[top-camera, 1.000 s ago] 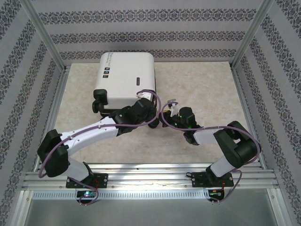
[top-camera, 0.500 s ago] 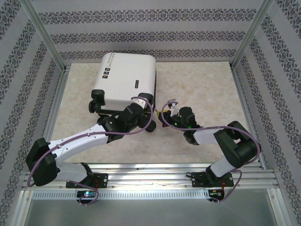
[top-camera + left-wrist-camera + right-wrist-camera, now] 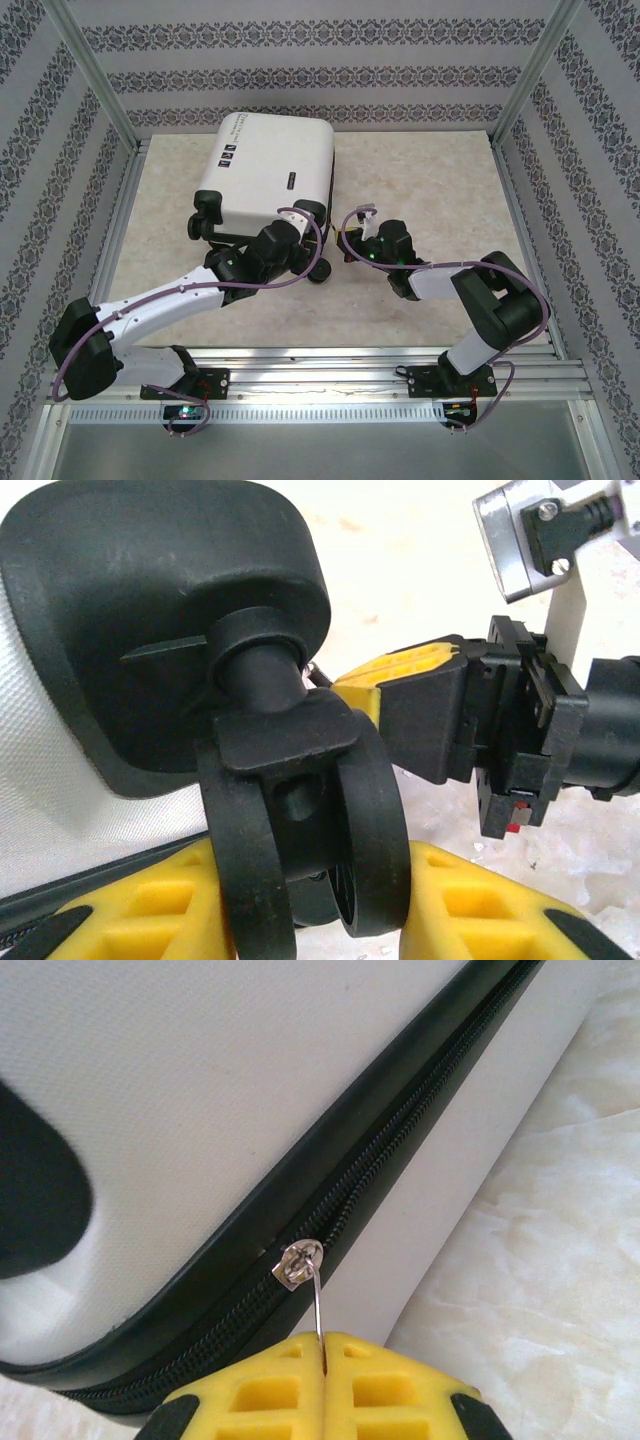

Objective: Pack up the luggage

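The luggage (image 3: 270, 165) lies closed and flat on the table (image 3: 430, 180), in the upper left of centre of the top view. At its lower right corner the left gripper (image 3: 310, 920) is partly closed, its yellow fingers (image 3: 150, 905) flanking a black caster wheel (image 3: 300, 830). Just to the right, the right gripper (image 3: 323, 1380) is pressed fully together, pinching the metal zipper pull (image 3: 318, 1310) on the black zipper seam (image 3: 400, 1150).

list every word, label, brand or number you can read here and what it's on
No text here is legible.
On the luggage lid, a printed line at the far left corner: too small to read.
Below it, small logo marks: too small to read.
Mid-lid, a small dark badge: blurred, unreadable.
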### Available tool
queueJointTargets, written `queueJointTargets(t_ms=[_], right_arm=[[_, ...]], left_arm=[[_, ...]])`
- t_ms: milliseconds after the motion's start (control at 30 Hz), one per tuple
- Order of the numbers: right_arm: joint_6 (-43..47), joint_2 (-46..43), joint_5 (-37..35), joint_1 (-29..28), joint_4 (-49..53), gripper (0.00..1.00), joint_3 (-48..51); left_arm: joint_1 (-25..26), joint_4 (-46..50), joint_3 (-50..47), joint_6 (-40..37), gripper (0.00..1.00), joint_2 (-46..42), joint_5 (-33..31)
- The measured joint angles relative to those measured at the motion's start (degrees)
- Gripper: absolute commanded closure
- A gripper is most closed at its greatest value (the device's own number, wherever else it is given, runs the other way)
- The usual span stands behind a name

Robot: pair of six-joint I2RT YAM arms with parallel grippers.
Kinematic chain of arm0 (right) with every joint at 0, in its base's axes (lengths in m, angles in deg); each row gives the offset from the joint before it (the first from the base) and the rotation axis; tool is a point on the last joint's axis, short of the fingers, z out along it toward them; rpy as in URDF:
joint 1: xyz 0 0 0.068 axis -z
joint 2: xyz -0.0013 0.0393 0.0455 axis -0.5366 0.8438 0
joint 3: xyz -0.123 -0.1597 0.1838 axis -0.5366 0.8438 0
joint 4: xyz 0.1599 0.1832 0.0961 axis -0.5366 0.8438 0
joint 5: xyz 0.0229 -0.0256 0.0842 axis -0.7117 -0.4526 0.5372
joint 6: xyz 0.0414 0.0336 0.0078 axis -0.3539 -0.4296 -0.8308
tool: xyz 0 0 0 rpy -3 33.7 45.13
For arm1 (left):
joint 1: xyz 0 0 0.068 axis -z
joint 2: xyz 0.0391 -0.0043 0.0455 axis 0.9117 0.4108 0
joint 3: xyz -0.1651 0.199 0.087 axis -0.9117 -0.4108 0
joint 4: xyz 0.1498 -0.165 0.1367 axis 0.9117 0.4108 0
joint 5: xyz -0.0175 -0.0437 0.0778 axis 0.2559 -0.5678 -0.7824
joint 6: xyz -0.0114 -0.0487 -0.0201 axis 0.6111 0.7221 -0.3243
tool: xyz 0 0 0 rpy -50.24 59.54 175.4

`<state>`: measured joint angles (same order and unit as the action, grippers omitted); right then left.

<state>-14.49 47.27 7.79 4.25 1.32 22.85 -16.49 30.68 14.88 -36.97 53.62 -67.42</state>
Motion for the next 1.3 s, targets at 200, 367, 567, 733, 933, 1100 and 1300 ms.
queueJointTargets(t_ms=[200, 367, 567, 733, 933, 1100, 1300], right_arm=[[0.0, 0.1, -0.4, 0.4, 0.7, 1.0, -0.4], [0.0, 0.5, -0.8, 1.0, 1.1, 1.0, -0.9], [-0.1, 0.7, -1.2, 1.2, 1.4, 1.0, -1.1], [-0.2, 0.9, -1.3, 2.0, 1.8, 1.0, -1.5], [-0.2, 1.0, -1.4, 2.7, 2.4, 1.0, -2.0], [-0.2, 1.0, -1.4, 3.2, 3.0, 1.0, -2.3], [-0.2, 1.1, -1.4, 3.9, 3.3, 1.0, -2.5]], left_arm=[[-0.1, 1.6, -0.1, -1.2, 0.73, -1.2, 2.1], [-0.1, 2.2, -0.1, -2.2, 0.73, -1.5, 3.3], [-0.1, 2.7, -0.1, -3.3, 0.73, -1.9, 4.2], [-0.1, 2.8, -0.1, -3.7, 0.73, -1.9, 5.2], [-0.1, 2.8, -0.1, -4.2, 0.73, -1.9, 6.3], [-0.1, 2.8, -0.1, -4.8, 0.74, -1.9, 7.4], [-0.1, 2.7, -0.1, -5.3, 0.74, -1.9, 8.6]])
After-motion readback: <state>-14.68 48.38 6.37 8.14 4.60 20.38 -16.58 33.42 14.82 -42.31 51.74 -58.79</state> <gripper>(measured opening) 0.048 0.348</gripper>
